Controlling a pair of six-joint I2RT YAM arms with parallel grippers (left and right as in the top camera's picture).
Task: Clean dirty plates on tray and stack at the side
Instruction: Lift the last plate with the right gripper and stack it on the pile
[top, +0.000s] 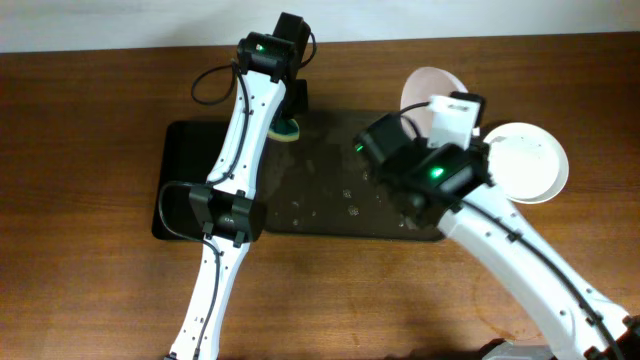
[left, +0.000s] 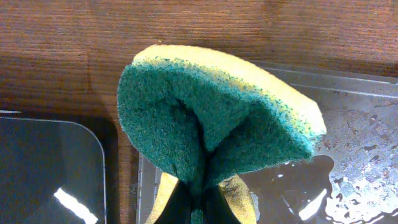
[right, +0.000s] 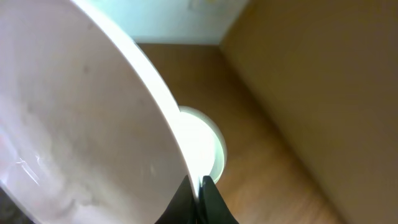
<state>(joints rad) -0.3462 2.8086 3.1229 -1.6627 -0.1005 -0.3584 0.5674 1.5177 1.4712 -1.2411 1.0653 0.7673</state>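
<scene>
My right gripper (top: 440, 112) is shut on the rim of a white plate (top: 428, 88) and holds it tilted above the far right corner of the dark brown tray (top: 340, 215). In the right wrist view the jaws (right: 198, 186) pinch the plate's edge (right: 74, 124), and its face looks plain white. Another white plate (top: 527, 162) lies on the table right of the tray; it also shows in the right wrist view (right: 210, 152). My left gripper (left: 202, 202) is shut on a folded green and yellow sponge (left: 217, 118), held over the tray's far left edge (top: 288, 128).
The brown tray's wet floor (left: 354, 143) holds only water drops. A smaller black tray (top: 180, 170) lies against its left side and shows in the left wrist view (left: 43, 168). Bare wooden table (top: 90, 290) surrounds both.
</scene>
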